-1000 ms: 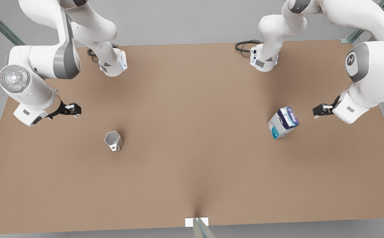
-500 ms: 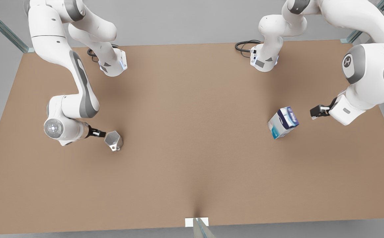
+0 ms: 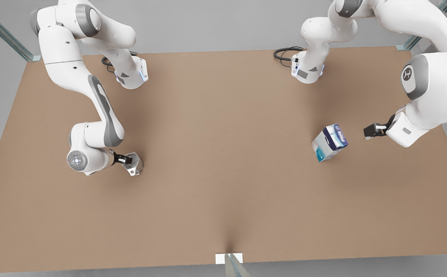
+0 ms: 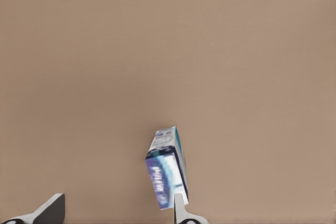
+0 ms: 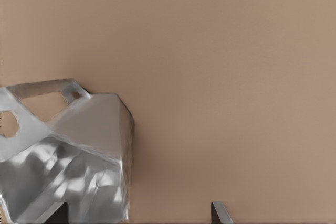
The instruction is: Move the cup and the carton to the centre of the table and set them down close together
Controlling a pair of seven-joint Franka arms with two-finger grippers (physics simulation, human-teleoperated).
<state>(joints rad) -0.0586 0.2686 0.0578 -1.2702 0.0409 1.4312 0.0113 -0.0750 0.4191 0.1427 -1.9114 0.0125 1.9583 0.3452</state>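
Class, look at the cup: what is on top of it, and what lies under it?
The right gripper reaches over the cup, hiding its rim in the front view. The cup stands on the bare brown table; its underside is hidden.

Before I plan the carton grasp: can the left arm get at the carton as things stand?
Probably yes. The left end effector hovers beside the carton, apart from it, fingers open, with bare table between them. The right end effector is at the cup, far off.

Cup [image 3: 134,164] on the table [image 3: 223,192], front view's left; carton [image 3: 329,142] right.
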